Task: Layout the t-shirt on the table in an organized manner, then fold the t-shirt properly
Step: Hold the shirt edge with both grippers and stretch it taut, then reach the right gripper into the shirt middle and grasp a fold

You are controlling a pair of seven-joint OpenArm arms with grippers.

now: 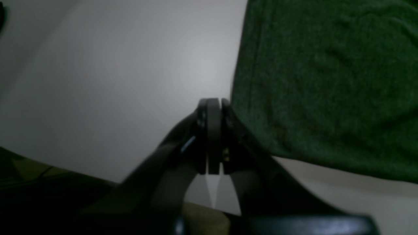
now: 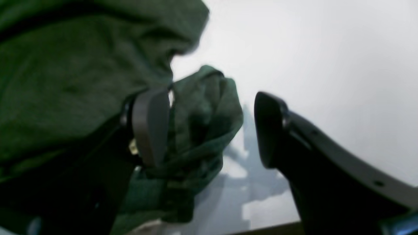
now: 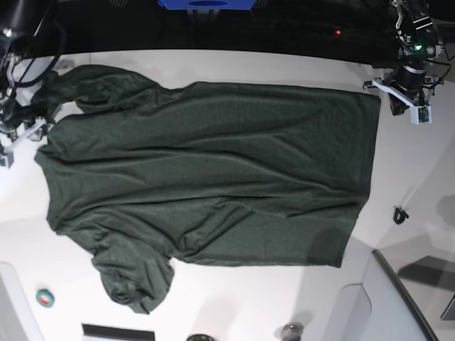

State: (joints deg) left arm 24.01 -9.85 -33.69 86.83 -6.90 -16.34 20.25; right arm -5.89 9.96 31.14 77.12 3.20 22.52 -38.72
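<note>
Still bunched: t-shirt [image 3: 206, 170] sleeve [image 2: 202, 107] at table [image 3: 398, 163] corner, between spread right gripper [image 2: 209, 127] jaws. Could grab crumpled layers. Left gripper [image 1: 214, 104] shut, empty, beside hem.

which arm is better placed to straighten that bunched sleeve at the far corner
Right. The right gripper is open with the t-shirt's bunched sleeve between its jaws; the left gripper is shut beside the hem.

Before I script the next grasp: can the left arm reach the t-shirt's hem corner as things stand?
Probably yes. The left end effector sits shut on bare table right beside the t-shirt edge, nothing between them. It would need to open first.
</note>
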